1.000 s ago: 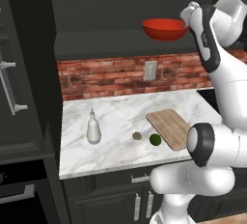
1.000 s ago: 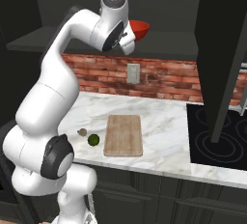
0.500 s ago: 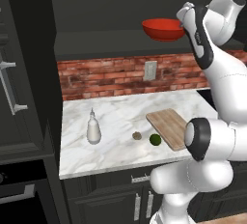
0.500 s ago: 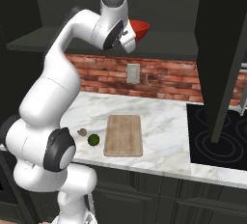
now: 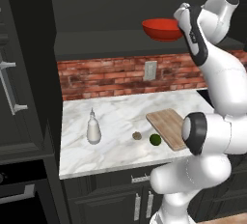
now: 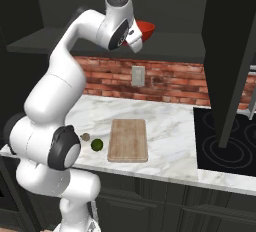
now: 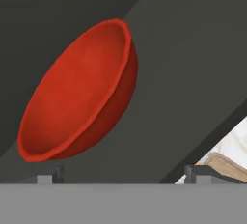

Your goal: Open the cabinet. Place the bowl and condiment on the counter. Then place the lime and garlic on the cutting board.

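Right, the step is taking the bowl (image 7: 79, 92) off the shelf of the cabinet (image 5: 106, 44). To do it well, I'd slide one finger over the near rim and one under it, keeping level (glossy sides slip). The gripper (image 7: 123, 172) stands wide apart, holding nothing, and the bowl sits just ahead of it, apparently untouched.
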Tool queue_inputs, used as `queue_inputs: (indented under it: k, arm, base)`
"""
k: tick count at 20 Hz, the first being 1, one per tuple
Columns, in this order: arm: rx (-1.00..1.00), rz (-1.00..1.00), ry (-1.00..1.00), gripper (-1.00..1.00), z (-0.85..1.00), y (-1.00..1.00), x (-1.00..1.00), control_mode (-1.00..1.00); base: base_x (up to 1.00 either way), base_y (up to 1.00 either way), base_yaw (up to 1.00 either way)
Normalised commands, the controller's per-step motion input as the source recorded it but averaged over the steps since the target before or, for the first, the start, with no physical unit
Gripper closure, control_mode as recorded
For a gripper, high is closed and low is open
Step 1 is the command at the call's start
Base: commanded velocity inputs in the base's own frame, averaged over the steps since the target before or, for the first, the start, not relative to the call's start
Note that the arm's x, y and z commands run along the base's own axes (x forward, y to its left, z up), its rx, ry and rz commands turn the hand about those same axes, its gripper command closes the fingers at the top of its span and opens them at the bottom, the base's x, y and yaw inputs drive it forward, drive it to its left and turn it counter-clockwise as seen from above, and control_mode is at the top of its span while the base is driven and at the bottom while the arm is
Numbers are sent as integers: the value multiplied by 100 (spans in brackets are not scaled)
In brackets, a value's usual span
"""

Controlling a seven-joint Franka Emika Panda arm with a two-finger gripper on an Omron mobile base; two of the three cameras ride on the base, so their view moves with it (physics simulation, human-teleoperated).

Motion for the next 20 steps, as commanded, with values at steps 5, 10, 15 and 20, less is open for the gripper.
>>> queue_inputs:
  k: [5, 10, 15, 20]
  arm:
    - [-2, 0, 0, -100, 0, -2, 19, -100]
    - [0, 0, 0, -100, 0, -1, 17, -100]
    - [0, 0, 0, -100, 0, 0, 8, -100]
    - [0, 0, 1, -100, 0, 0, 10, -100]
  base:
    - [0, 0, 0]
    - [0, 0, 0]
    - [0, 0, 0]
    - [0, 0, 0]
